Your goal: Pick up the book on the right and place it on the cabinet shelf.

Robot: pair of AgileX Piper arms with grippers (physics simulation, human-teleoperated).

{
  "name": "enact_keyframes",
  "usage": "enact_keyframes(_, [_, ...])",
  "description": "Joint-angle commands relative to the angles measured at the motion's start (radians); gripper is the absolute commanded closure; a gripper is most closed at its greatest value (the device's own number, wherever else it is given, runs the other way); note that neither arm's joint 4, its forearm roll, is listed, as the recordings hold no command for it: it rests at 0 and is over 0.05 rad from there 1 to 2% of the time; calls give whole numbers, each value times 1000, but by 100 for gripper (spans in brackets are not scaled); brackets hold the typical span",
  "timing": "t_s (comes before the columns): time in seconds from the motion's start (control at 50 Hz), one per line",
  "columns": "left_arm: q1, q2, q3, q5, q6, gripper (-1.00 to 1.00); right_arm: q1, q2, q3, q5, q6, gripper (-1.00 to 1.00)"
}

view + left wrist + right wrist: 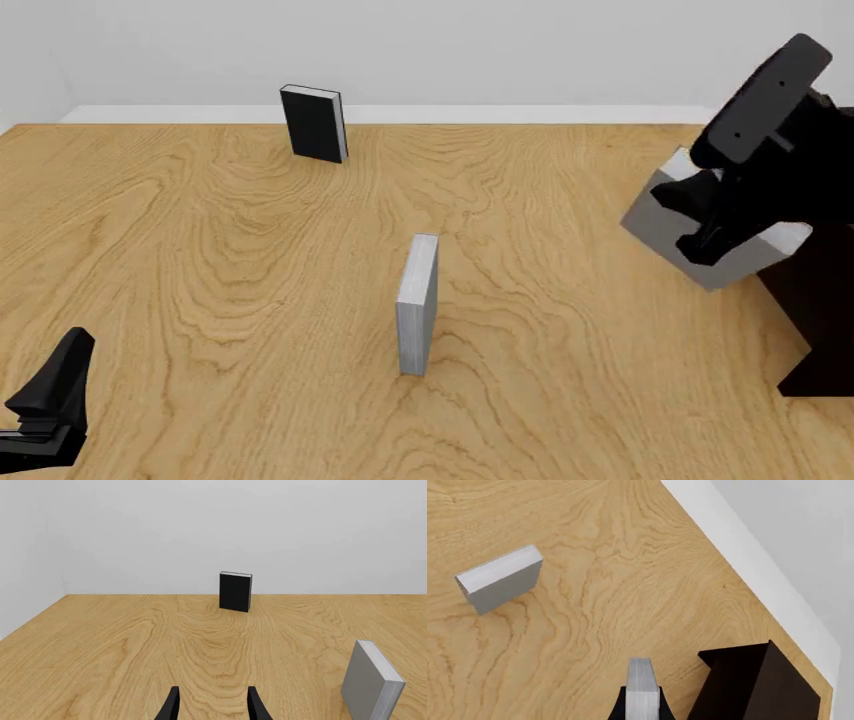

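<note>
My right gripper [710, 232] is shut on the thick light-grey book [651, 218] and holds it tilted in the air, just left of the very dark cabinet [817, 310] at the table's right edge. In the right wrist view the book's pale edge [640, 687] sits between the fingers, with the cabinet [747, 685] beside it. No shelf inside the cabinet shows. My left gripper [48, 398] is low at the near left; its fingers [171, 706] stand apart and empty.
A slimmer grey book [419, 304] stands edge-on at mid table; it also shows in the left wrist view [370, 682] and the right wrist view [500, 579]. A black book [314, 123] stands at the far side near the wall [235, 591].
</note>
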Motion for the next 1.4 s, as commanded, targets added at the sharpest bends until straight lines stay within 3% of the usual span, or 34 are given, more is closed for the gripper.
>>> enact_keyframes(0.02, [0,0,0,0,0,-100,-29,-83,80,-79,-85,100])
enact_keyframes(0.04, [0,0,0,0,0,-100,-37,-104,107,-104,-128,100])
enact_keyframes(0.1, [0,0,0,0,0,-100,-26,-112,120,-120,-139,100])
enact_keyframes(0.16, [0,0,0,0,0,-100,-29,-135,163,-156,-191,100])
enact_keyframes(0.18, [0,0,0,0,0,-100,-41,-156,203,-185,-244,100])
enact_keyframes(0.2, [0,0,0,0,0,-100,-39,-157,205,-190,-244,100])
enact_keyframes(0.22, [0,0,0,0,0,-100,-34,-146,186,-185,-204,100])
enact_keyframes(0.24, [0,0,0,0,0,-100,-36,-149,196,-196,-212,100])
enact_keyframes(0.3, [0,0,0,0,0,-100,-70,-191,280,-272,-315,100])
enact_keyframes(0.34, [0,0,0,0,0,-100,-49,-185,286,-281,-317,100])
enact_keyframes(0.38, [0,0,0,0,0,-100,-75,-217,341,-339,-400,100])
enact_keyframes(0.46, [0,0,0,0,0,-100,-85,-208,334,-366,-387,100])
enact_keyframes(0.48, [0,0,0,0,0,-100,-100,-220,359,-393,-414,100])
enact_keyframes(0.54, [0,0,0,0,0,-100,-88,-207,370,-421,-407,100])
enact_keyframes(0.56, [0,0,0,0,0,-100,-83,-209,401,-445,-448,100])
enact_keyframes(0.62, [0,0,0,0,0,-100,-80,-203,390,-463,-430,100])
enact_keyframes(0.66, [0,0,0,0,0,-100,-68,-193,421,-475,-458,100])
enact_keyframes(0.72, [0,0,0,0,0,-100,-48,-186,409,-477,-427,100])
enact_keyframes(0.8, [0,0,0,0,0,-100,-65,-198,474,-535,-520,100])
enact_keyframes(0.92, [0,0,0,0,0,-100,-45,-199,468,-581,-511,100])
enact_keyframes(0.98, [0,0,0,0,0,-100,-45,-201,506,-627,-554,100])
enact_keyframes(1.04, [0,0,0,0,0,-100,-28,-183,504,-644,-529,100])
enact_keyframes(1.08, [0,0,0,0,0,-100,-26,-175,535,-685,-561,100])
enact_keyframes(1.18, [0,0,0,0,0,-100,-28,-162,567,-760,-570,100])
enact_keyframes(1.2, [0,0,0,0,0,-100,-29,-160,586,-793,-595,100])
enact_keyframes(1.26, [0,0,0,0,0,-100,-21,-154,583,-799,-586,100])
enact_keyframes(1.4, [0,0,0,0,0,-100,-35,-163,603,-852,-624,100])
